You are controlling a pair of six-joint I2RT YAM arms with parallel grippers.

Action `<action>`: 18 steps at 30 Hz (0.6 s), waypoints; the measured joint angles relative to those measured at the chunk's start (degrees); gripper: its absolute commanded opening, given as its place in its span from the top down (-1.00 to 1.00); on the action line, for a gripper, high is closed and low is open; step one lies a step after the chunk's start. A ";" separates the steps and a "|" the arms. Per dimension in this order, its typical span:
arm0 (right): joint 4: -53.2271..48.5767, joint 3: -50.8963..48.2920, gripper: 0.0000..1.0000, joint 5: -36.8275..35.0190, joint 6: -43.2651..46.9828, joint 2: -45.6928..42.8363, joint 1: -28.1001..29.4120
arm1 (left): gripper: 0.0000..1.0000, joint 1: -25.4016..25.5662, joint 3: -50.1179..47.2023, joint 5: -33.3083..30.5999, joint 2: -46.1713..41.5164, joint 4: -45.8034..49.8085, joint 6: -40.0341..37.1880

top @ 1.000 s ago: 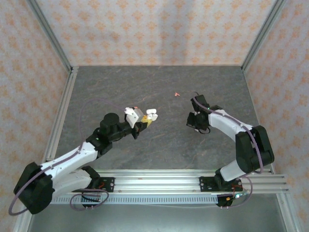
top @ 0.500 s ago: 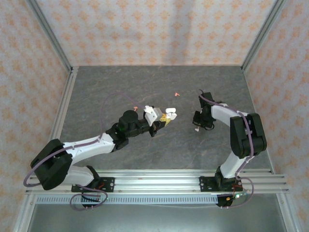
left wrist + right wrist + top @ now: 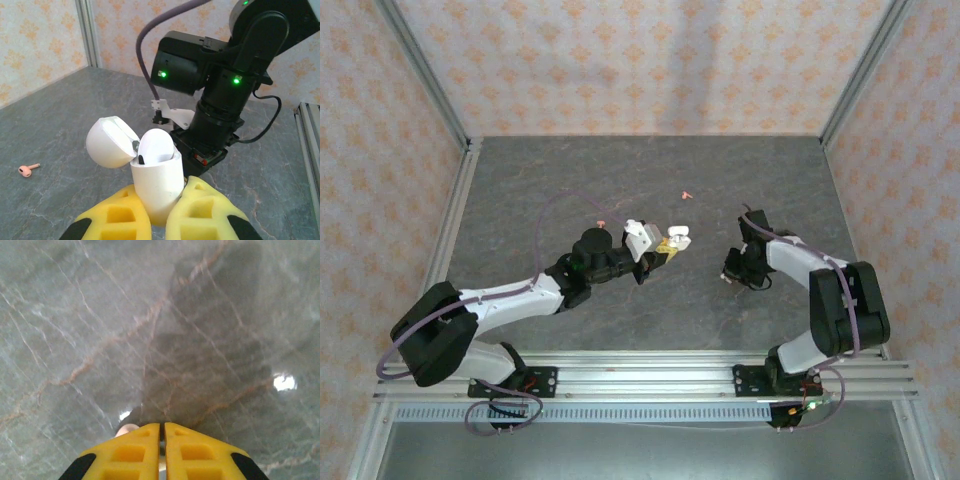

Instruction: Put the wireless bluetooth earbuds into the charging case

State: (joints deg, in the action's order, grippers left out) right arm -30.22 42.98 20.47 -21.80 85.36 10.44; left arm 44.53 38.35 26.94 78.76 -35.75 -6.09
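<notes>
Holding the charging case (image 3: pixel 157 175) upright between its yellow pads, the left tool (image 3: pixel 162 196) is clamped firmly on the case's lower body. The lid (image 3: pixel 107 142) is flipped open and hangs off to the case's left in the left wrist view. In the top view the case (image 3: pixel 676 236) sits at the tip of the left tool (image 3: pixel 660 250), lifted off the surface (image 3: pixel 570 170).

The right tool (image 3: pixel 730 275) hangs just to the right of the case, low over the surface. Its pads are pinched nearly together (image 3: pixel 162 432). A small pale nub (image 3: pixel 127 429) peeks out beside one pad. It may be an earbud, but I cannot tell whether it is gripped.

Two pink earbuds lie on the surface beyond the case. One (image 3: pixel 687 195) is just past it, and the other (image 3: pixel 602 223) is off to its left, not seen from the left wrist (image 3: pixel 28 170).

The step in hand looks like picking up an earbud from the surface with the right tool. To seat it well in the open case afterwards:

- The left arm should hold the case steady, with its mouth facing the right tool and the lid well out of the way.
- The right tool should come in above the case and line the stem up with a socket.
- It should lower slowly and release only once the bud is seated.
- A tilted stem would likely catch on the rim.
</notes>
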 measured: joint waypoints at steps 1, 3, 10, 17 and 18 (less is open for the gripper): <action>-0.31 -0.66 0.74 0.55 -0.63 -0.70 0.02 | 1.00 0.00 0.00 0.02 -0.13 0.07 0.00; -0.92 -1.84 0.74 1.31 -1.73 -2.12 0.22 | 1.00 0.00 0.00 0.04 -0.48 0.24 -0.04; -6.12 -1.77 0.63 0.04 -3.76 -8.07 2.05 | 1.00 0.00 0.00 0.02 -2.38 1.75 -1.38; -11.72 5.92 0.35 -8.24 -2.91 -10.43 5.60 | 1.00 0.00 -0.04 -0.22 -4.57 3.98 -2.58; -12.02 6.71 0.32 -9.09 -2.67 -10.05 6.80 | 1.00 0.00 -0.04 -0.28 -4.81 4.22 -2.71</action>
State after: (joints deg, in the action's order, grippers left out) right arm -42.24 49.69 11.38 -24.47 75.31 17.23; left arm 44.53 38.30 26.65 73.95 -31.53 -8.80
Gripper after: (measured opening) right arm 0.313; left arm 0.082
